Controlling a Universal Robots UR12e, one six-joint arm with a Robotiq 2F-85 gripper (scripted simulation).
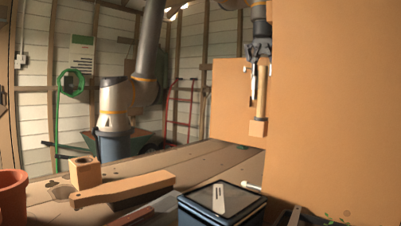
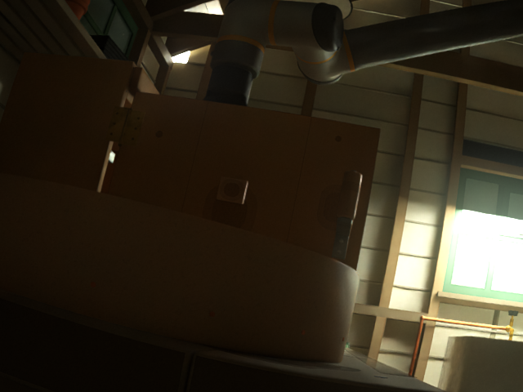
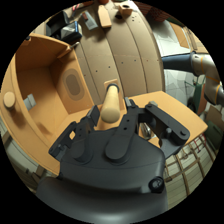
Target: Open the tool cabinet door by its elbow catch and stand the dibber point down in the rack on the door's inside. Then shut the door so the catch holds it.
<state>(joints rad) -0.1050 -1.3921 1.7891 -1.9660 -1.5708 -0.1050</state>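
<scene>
The dibber (image 1: 261,90) (image 3: 110,105) stands upright, its lower end hidden in the rack block (image 1: 258,128) on the inside of the open cabinet door (image 1: 234,104). Only its pale wooden handle shows. My gripper (image 1: 259,55) (image 3: 111,114) is directly above the handle's top, open, with a finger on either side of the handle and holding nothing. The cabinet (image 1: 334,107) (image 3: 45,83) stands open beside the door. The elbow catch (image 2: 346,211) sits on the door's outer face, near its free edge.
A dark box (image 1: 221,205) sits on the bench in front of the cabinet. A wooden block with a hole (image 1: 84,172), a long-handled brush (image 1: 123,191) and a terracotta pot (image 1: 12,195) lie further left. The bench middle (image 1: 191,159) is open.
</scene>
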